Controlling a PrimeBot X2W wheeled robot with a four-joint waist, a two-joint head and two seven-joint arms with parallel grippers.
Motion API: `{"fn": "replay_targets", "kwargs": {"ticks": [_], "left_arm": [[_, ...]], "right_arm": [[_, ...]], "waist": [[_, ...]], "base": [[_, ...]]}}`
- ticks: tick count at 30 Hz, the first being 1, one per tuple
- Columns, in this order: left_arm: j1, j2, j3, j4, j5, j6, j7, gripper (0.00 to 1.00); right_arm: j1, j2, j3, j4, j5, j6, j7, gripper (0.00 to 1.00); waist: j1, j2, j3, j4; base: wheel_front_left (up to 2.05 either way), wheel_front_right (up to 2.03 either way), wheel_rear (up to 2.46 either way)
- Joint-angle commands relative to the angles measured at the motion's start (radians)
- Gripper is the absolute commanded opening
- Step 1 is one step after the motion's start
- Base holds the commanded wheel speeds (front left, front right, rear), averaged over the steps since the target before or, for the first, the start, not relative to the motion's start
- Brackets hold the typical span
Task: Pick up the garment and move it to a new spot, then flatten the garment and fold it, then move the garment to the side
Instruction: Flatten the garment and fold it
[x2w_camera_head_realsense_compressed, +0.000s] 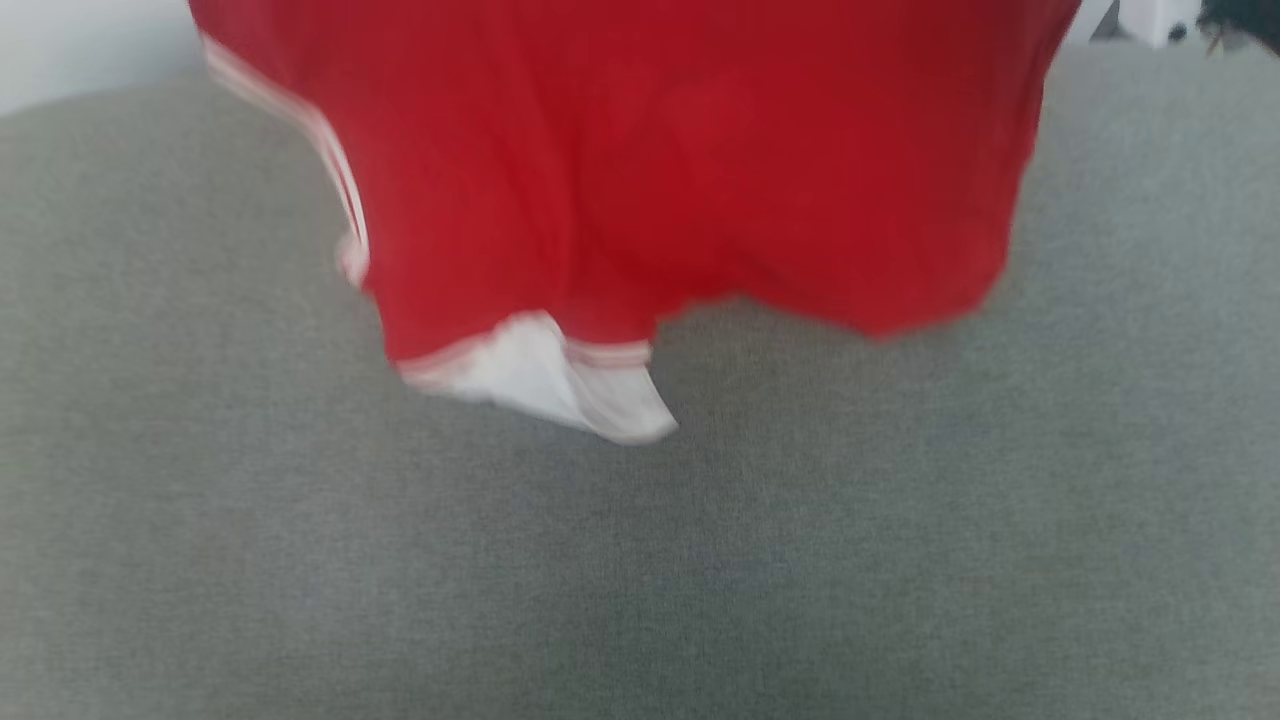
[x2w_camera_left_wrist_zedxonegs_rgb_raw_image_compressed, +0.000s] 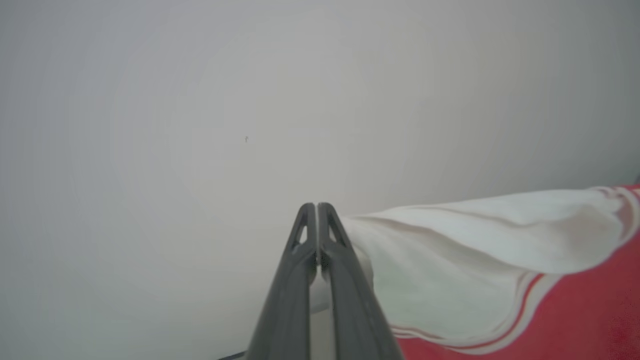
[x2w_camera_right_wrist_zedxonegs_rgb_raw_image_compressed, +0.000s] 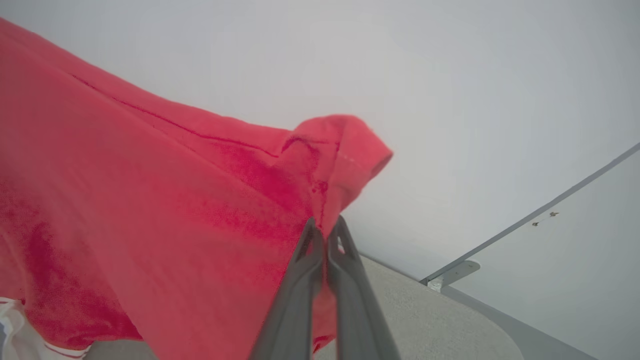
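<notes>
Garment (x2w_camera_head_realsense_compressed: 680, 150) hung aloft, left gripper (x2w_camera_left_wrist_zedxonegs_rgb_raw_image_compressed: 317, 206) and right gripper (x2w_camera_right_wrist_zedxonegs_rgb_raw_image_compressed: 326, 222) each clamped on its cloth — placing, flattening, folding apparently undone.

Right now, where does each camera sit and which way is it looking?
Head: on the head, looking down at the red shirt hanging over the grey table.
Left wrist: along the shut left hand, pinching the white sleeve, toward a wall.
Right wrist: along the shut right hand, pinching the red hem.
Shared: all see the shirt.

The garment (x2w_camera_head_realsense_compressed: 650, 170) hangs above the table (x2w_camera_head_realsense_compressed: 640, 580).
</notes>
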Motion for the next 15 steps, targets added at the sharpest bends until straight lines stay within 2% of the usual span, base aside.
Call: {"fn": "replay_targets", "kwargs": {"ticks": [1,6,11,15], "left_arm": [[-0.04,-0.007,0.001,0.023,0.03,-0.001,-0.036,0.0],[-0.197,-0.058,0.008,0.152,0.113,0.013,-0.237,0.0],[-0.354,-0.097,0.02,0.259,0.187,0.044,-0.48,0.0],[-0.416,-0.132,0.025,0.324,0.223,0.06,-0.684,0.0]], "right_arm": [[-0.02,0.017,-0.004,0.023,-0.029,-0.001,-0.022,0.0],[-0.129,0.087,-0.059,0.154,-0.183,-0.001,-0.201,0.0],[-0.255,0.154,-0.167,0.288,-0.389,-0.001,-0.478,0.0],[-0.303,0.193,-0.252,0.386,-0.549,-0.001,-0.631,0.0]], "waist": [[0.0,0.0,0.043,-0.005],[0.0,0.0,0.135,-0.013],[0.0,0.0,0.209,-0.013],[0.0,0.0,0.24,-0.001]], "base": [[0.0,0.0,0.0],[0.0,0.0,0.0],[0.0,0.0,0.0],[0.0,0.0,0.0]]}}
